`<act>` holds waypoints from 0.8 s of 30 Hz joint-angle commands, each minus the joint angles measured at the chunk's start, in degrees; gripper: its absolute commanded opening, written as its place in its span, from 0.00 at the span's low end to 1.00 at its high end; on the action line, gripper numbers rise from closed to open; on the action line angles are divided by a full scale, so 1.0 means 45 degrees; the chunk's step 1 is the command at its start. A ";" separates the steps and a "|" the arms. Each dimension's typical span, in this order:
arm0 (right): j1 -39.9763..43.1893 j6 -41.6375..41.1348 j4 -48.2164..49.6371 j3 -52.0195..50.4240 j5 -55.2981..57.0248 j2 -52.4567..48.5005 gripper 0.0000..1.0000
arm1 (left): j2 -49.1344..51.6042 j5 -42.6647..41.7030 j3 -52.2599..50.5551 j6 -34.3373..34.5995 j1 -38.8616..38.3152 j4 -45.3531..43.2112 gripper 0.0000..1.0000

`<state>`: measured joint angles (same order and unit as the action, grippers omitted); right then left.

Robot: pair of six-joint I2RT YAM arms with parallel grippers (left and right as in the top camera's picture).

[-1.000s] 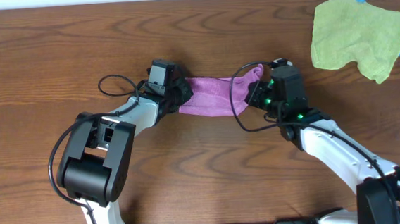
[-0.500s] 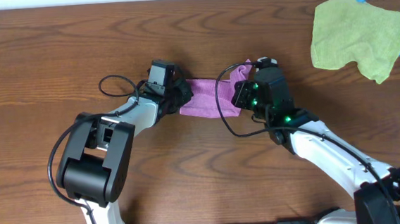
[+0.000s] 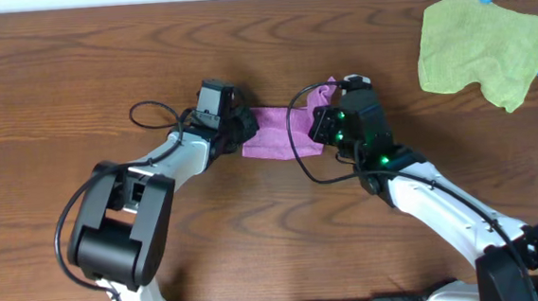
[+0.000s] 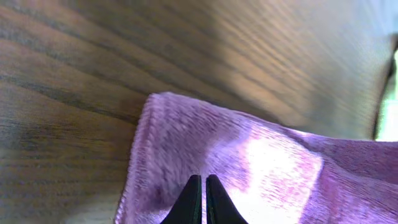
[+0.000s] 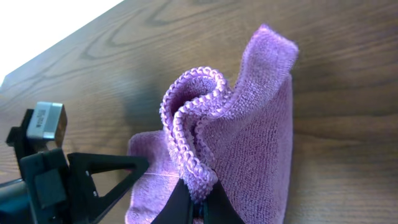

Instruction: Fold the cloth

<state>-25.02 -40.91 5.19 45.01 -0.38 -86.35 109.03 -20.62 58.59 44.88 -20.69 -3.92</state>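
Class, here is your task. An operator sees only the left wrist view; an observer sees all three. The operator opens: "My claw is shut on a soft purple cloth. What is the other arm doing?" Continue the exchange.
Observer: The right claw is shut on the opposite end of the soft purple microfibre cloth, pinching a bunched hem.
Operator: Does that end lie flat?
Observer: No, it stands up in a curled fold above the brown wooden table.
Operator: Anything else on the table?
Observer: A larger crumpled light-green cloth lies near the far right corner, apart from the purple one.
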 commanded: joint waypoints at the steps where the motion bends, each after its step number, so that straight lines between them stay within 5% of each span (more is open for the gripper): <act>1: -0.0393 0.0160 0.0049 0.0544 0.0107 -0.0384 0.01 | -0.0656 0.0005 -0.0121 -0.0578 0.0078 0.0262 0.06; 24: -0.2424 0.0262 0.0039 0.2560 0.0136 -0.2992 0.01 | -0.3963 0.0044 -0.0121 -0.2176 0.2948 0.3211 0.06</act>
<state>-34.98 -40.80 5.39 55.02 -0.19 -98.56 92.92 -20.60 58.50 37.01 -8.36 9.87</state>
